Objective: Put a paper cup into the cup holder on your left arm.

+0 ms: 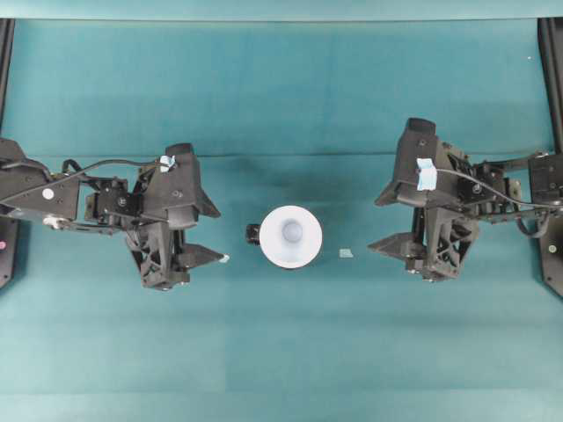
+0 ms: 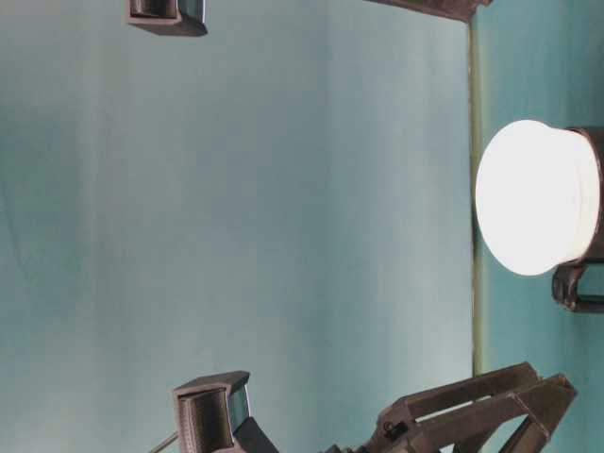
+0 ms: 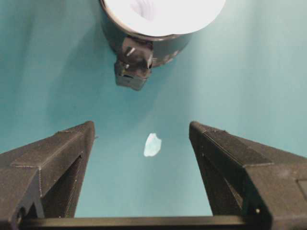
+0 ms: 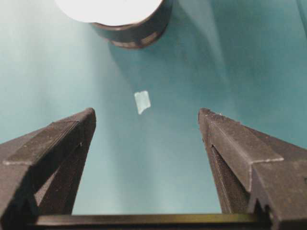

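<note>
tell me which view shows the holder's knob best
The left wrist view: the knob faces the camera on the holder, under the cup. Overhead shows it as a small black nub. Table-level cuts it off at the frame edge. The right wrist view hides it behind the holder.

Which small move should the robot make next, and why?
Probably none beyond drawing back: the paper cup already sits inside the cup holder, and both the left gripper and right gripper are open, empty and apart from it.
</note>
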Controlling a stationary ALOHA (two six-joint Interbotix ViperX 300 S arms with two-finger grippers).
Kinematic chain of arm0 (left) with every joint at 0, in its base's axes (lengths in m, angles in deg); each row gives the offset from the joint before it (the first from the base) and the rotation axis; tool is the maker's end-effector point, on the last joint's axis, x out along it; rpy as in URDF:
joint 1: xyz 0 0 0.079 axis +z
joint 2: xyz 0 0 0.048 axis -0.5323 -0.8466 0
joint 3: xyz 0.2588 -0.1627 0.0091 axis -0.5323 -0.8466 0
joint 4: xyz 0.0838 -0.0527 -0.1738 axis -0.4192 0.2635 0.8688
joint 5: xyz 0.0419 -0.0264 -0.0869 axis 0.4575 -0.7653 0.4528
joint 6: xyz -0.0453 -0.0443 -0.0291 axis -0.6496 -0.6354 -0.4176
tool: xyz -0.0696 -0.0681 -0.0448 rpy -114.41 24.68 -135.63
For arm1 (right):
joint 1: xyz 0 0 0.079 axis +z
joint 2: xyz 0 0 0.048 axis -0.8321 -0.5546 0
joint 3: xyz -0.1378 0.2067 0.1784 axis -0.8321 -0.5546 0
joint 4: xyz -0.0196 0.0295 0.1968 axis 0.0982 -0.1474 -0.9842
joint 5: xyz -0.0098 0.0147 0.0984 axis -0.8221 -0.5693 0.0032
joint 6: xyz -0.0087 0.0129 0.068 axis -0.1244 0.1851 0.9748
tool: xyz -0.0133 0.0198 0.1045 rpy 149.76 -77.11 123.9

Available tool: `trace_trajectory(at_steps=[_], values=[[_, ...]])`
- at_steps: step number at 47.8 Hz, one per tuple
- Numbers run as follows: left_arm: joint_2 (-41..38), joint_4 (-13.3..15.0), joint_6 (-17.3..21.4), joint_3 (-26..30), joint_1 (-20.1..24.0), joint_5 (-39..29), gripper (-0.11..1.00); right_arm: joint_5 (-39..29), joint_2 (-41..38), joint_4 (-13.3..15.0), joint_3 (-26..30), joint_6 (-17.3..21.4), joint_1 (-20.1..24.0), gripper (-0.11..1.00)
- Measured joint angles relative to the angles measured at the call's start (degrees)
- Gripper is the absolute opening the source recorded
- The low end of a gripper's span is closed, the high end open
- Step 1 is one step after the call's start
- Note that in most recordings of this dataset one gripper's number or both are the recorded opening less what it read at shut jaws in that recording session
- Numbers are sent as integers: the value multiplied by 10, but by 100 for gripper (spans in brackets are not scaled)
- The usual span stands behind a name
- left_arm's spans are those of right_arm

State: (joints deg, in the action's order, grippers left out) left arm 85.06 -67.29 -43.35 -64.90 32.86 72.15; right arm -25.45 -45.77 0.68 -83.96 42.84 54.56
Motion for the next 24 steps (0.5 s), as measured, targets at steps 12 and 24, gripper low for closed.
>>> trace_trajectory(at_steps=[12, 24], values=[[0, 0, 0, 0, 0, 0, 85, 0, 0, 0, 0, 0, 0, 88], [0, 0, -1, 0, 0, 2, 85, 7, -1, -1, 0, 0, 0, 88]])
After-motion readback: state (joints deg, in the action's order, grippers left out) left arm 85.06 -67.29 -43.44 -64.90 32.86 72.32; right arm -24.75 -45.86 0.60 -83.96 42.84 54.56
